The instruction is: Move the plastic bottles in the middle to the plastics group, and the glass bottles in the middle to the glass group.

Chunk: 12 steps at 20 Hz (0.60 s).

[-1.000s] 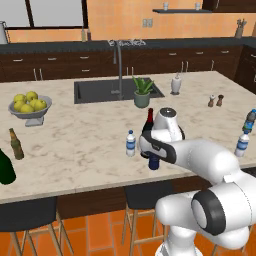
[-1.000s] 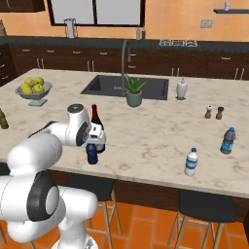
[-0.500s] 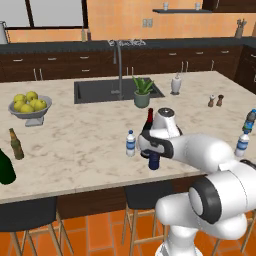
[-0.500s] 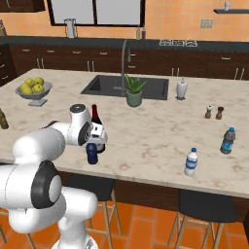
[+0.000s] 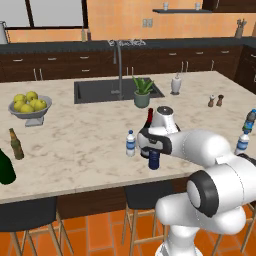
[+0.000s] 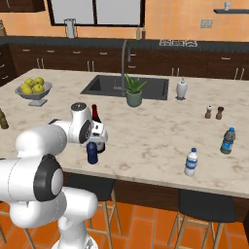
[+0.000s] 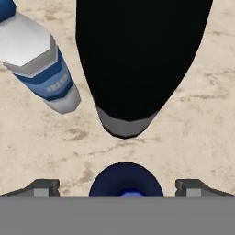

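Spread to its widest, the gripper (image 7: 118, 187) is held directly over the dark blue bottle (image 7: 125, 179), whose rounded top is seen from above between the two fingertips (image 7: 42, 187); nothing is gripped, and no contact between a tip and the bottle can be made out. Such a placement is judged to be a lining-up for a grasp from above, with one tip to either side of the bottle.

The blue bottle (image 5: 154, 159) is stood near the front edge of the counter (image 5: 90, 145), in the middle cluster. Just behind it the wine bottle (image 5: 148, 119) is stood, its red neck showing past the wrist; in the hand view its black body (image 7: 137, 59) is seen very close beyond the blue top. A tight fit is therefore to be expected, and a knock against the wine bottle is judged a risk if the hand is lowered off-centre. Just beside these, toward the left, the clear bottle (image 5: 130, 143) with its blue cap is stood upright.

The three are kept in the middle because none has yet been sorted. The plastics group (image 6: 227, 140) is seen at the right end of the counter, with a second clear bottle (image 6: 191, 162) nearby. At the left end the beer bottle (image 5: 16, 144) and the green bottle (image 5: 6, 167) are kept together as the glass group.
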{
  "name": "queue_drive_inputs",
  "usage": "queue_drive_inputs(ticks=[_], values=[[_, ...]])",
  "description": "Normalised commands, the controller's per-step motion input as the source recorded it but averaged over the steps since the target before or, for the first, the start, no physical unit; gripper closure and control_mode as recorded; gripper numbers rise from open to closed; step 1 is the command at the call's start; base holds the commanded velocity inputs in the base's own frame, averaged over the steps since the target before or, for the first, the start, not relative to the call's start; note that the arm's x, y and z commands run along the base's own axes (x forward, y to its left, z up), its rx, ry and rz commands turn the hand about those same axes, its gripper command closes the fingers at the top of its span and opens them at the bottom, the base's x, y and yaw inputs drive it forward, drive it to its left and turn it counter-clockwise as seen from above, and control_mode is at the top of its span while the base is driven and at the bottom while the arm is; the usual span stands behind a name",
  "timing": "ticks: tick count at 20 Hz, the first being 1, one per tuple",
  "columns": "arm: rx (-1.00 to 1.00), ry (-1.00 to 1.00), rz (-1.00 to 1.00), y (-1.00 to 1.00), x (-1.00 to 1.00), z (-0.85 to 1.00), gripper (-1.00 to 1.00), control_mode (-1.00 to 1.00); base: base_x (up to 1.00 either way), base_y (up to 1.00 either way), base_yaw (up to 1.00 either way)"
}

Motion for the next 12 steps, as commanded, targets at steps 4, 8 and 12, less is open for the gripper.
queue_drive_inputs(ticks=[4, 8, 12], values=[[0.00, 0.00, 0.00, 0.00, 0.00, 0.00, 1.00, -1.00, 0.00, 0.00, 0.00], [0.00, 0.00, 0.00, 0.00, 0.00, 0.00, 1.00, -1.00, 0.00, 0.00, 0.00], [0.00, 0.00, 0.00, 0.00, -0.03, 0.00, 1.00, -1.00, 0.00, 0.00, 0.00]])
